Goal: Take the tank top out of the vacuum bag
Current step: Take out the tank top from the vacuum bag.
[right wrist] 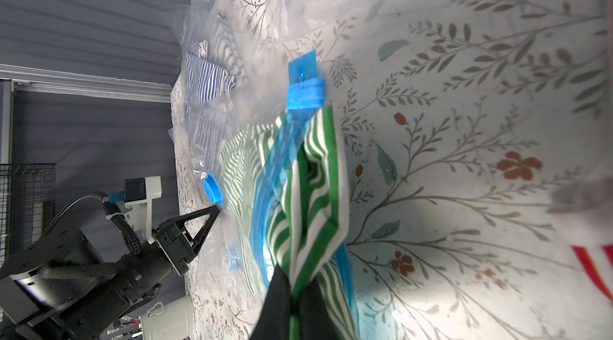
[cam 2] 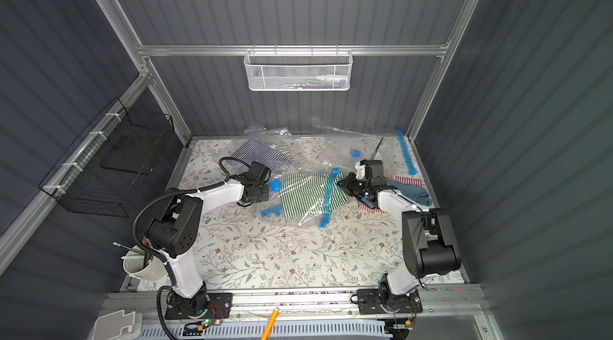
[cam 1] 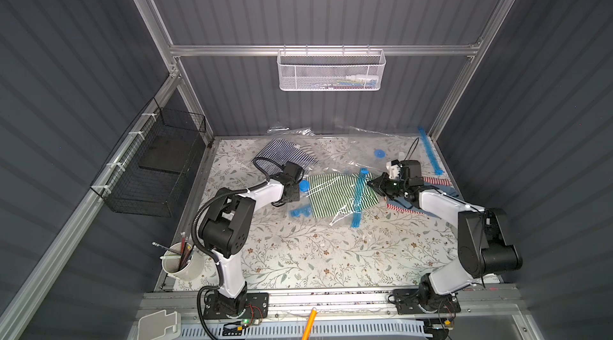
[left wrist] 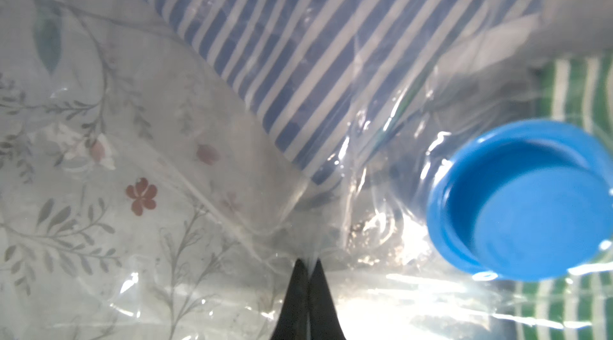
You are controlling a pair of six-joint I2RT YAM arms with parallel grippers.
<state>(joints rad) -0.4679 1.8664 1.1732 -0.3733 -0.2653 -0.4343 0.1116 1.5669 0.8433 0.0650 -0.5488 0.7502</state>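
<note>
**Tank top partly out**

The clear plastic vacuum bag (cam 1: 340,217) holds most of the green-and-white striped tank top (right wrist: 315,195). One corner pokes past its mouth, pinched by the right gripper (right wrist: 293,283). The left gripper (left wrist: 309,263) pinches the bag's closed end. Most pulling looks left.

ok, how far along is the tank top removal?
Done: tank top edge is past the blue zip strip. In hand: right gripper shut on that edge; left gripper pinches the vacuum bag beside its blue valve. Left: most of the top sits inside.
</note>
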